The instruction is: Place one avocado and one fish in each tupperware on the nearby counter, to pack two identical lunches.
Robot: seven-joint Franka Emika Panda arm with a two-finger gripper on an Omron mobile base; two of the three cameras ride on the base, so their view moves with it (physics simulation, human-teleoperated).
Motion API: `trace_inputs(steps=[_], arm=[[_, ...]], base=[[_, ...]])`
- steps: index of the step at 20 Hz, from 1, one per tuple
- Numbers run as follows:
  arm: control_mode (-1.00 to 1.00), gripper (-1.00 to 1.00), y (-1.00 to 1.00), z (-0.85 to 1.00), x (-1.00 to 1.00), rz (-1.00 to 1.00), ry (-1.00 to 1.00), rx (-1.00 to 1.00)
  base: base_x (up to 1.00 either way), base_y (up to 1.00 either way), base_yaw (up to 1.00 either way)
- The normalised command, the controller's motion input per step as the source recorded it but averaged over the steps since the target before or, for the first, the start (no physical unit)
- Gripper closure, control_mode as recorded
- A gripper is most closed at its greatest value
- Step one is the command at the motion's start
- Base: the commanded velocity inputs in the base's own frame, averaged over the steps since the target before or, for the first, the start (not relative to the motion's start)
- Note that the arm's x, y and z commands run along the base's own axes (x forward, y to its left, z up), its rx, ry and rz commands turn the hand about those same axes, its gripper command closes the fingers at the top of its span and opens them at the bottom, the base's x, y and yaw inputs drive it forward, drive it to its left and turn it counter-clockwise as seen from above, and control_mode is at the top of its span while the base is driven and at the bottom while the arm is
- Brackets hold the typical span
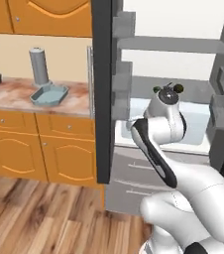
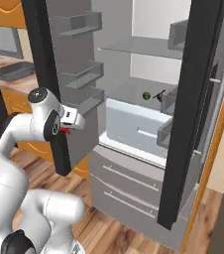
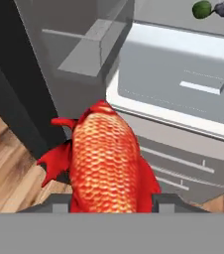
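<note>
Hand view shows the end effector [image 3: 106, 201] grasping the red-orange fish [image 3: 104, 158] before the open fridge [image 3: 183, 89]. Green avocado [image 2: 146, 95] and, seemingly, the dark fish [image 2: 159, 95] lie on a fridge shelf [image 2: 129, 89]. Pale blue-grey tupperware [image 1: 49, 95] sits on the tabletop [image 1: 15, 94].

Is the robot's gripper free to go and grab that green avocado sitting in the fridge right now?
Probably not yet. The gripper is shut on the red-orange fish, so it has no room for the green avocado on the fridge shelf. Nothing seems to block the path there.
</note>
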Motion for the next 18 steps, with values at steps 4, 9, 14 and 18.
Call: trace_inputs(steps=[4, 9, 14, 18], arm=[[1.0, 1.0, 0.0, 0.0, 0.0, 0.0, 0.0, 0.0], [1.0, 1.0, 0.0, 0.0, 0.0, 0.0, 0.0, 0.0], [1.0, 1.0, 0.0, 0.0, 0.0, 0.0, 0.0, 0.0], [1.0, 1.0, 0.0, 0.0, 0.0, 0.0, 0.0, 0.0]], base=[[-0.42, 0.0, 0.84], [0.18, 0.71, 0.64], [1.0, 0.94, -0.24], [1.0, 0.73, -0.6]])
